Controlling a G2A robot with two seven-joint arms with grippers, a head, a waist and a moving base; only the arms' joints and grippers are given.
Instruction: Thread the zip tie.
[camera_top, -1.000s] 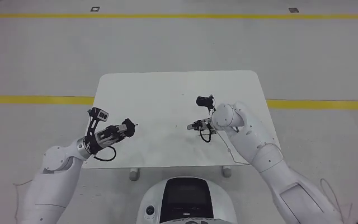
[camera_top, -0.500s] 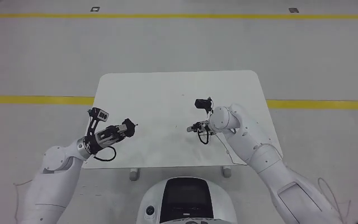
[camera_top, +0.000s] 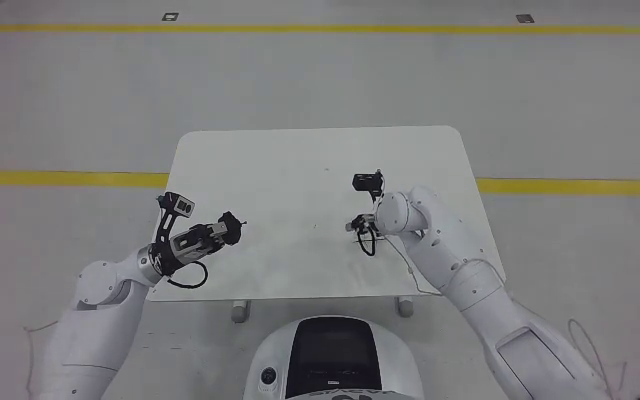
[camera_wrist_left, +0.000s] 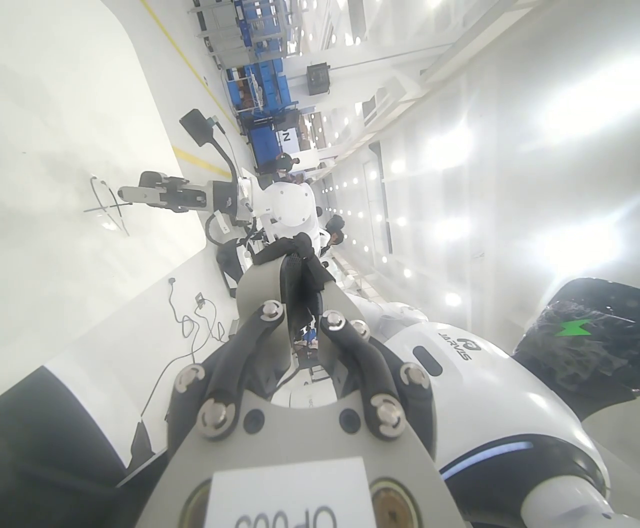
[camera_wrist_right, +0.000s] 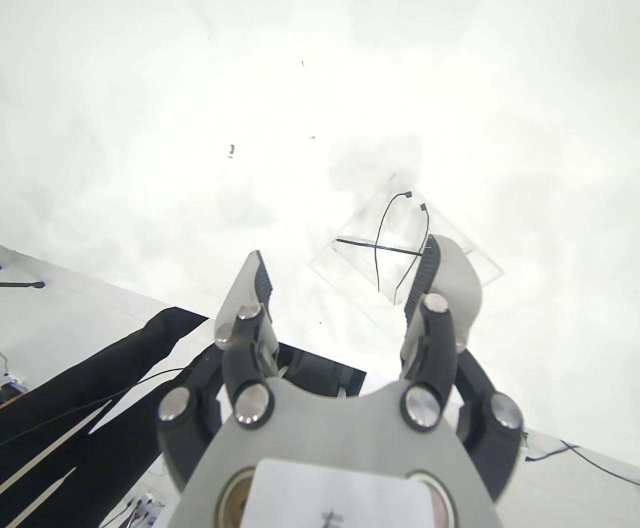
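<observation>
Top view: the white rectangular table (camera_top: 300, 160) carries both arms. The left gripper (camera_top: 232, 226) hangs over the table's left side, toward its near edge. The right gripper (camera_top: 350, 226) is over the table's right half, also toward the near edge. The state of either one's fingers cannot be judged from this height.

Left wrist view: the left gripper (camera_wrist_left: 299, 247) has its two fingers pressed together, with something black pinched between the tips. It is clear of the table (camera_wrist_left: 50, 150) surface. Farther off, the right gripper (camera_wrist_left: 125, 192) is low over the table, just beside the thin black zip ties (camera_wrist_left: 107, 210), which lie crossed on the tabletop.

Right wrist view: the right gripper (camera_wrist_right: 342, 275) is wide open and holds nothing. Below it on the table (camera_wrist_right: 150, 100) lies a clear square plastic sheet (camera_wrist_right: 345, 270), flat. The black zip ties (camera_wrist_right: 378, 247) rest on that sheet, three strands crossing one another. One finger (camera_wrist_right: 452, 270) overlaps the sheet's edge from this angle; contact with the sheet or ties cannot be determined.
</observation>
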